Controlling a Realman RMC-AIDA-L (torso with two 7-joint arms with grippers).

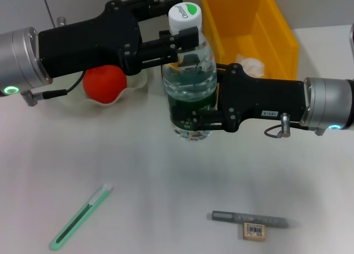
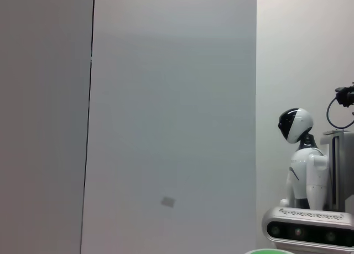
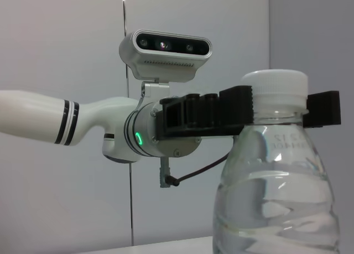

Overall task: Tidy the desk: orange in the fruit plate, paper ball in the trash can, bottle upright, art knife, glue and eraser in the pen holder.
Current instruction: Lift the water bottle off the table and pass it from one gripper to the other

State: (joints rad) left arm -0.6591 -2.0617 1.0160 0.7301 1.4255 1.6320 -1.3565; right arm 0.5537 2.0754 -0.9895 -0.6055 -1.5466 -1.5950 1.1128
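The clear water bottle [image 1: 189, 71] with a white cap is held upright above mid-desk. My right gripper [image 1: 193, 93] is shut on its green-labelled lower body. From the left, my left gripper [image 1: 185, 21] is shut on the neck just under the cap; in the right wrist view its black fingers [image 3: 238, 110] flank the bottle [image 3: 276, 198]. The orange [image 1: 104, 83] lies in the white fruit plate [image 1: 138, 83]. A paper ball [image 1: 250, 65] sits in the yellow trash can [image 1: 279, 21]. The green art knife [image 1: 80, 216], grey glue [image 1: 249, 218] and eraser [image 1: 254, 231] lie near the front edge. The pen holder is out of view.
Bare white desk stretches between the bottle and the small items at the front. The left wrist view shows a grey wall, a small white robot figure [image 2: 301, 154] far off, my right wrist camera and the edge of the bottle cap.
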